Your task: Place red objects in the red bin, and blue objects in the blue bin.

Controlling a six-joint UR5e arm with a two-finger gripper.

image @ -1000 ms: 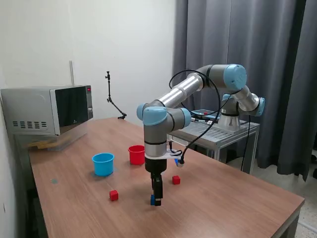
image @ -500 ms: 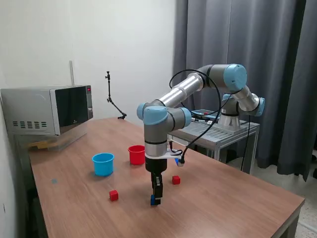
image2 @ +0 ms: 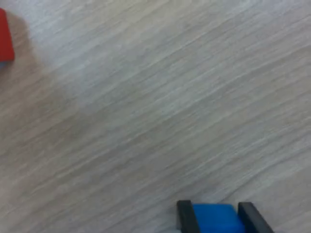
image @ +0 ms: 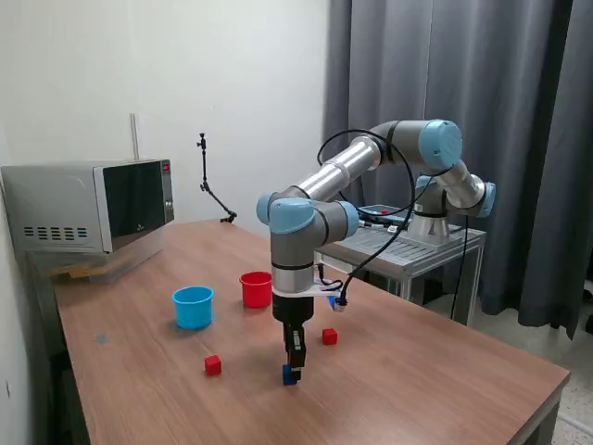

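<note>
Hand [image: 292, 371] clamped on tiny dark blue cube [image2: 216, 217], lower centre of exterior frame, at or just off wooden table [image: 417, 380]. Step: blue pickup. Next: carry to light blue plastic cup [image: 193, 307], centre-left; release above rim.

Tool [image2: 217, 219] fingers clamping blue cube [image2: 216, 217], wood table [image2: 146, 116], red cube [image2: 4, 41] at edge

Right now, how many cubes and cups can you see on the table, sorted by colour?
Red cubes: 2
Blue cubes: 1, in the gripper
Red cup: 1
Light blue cup: 1
Total: 5
</note>
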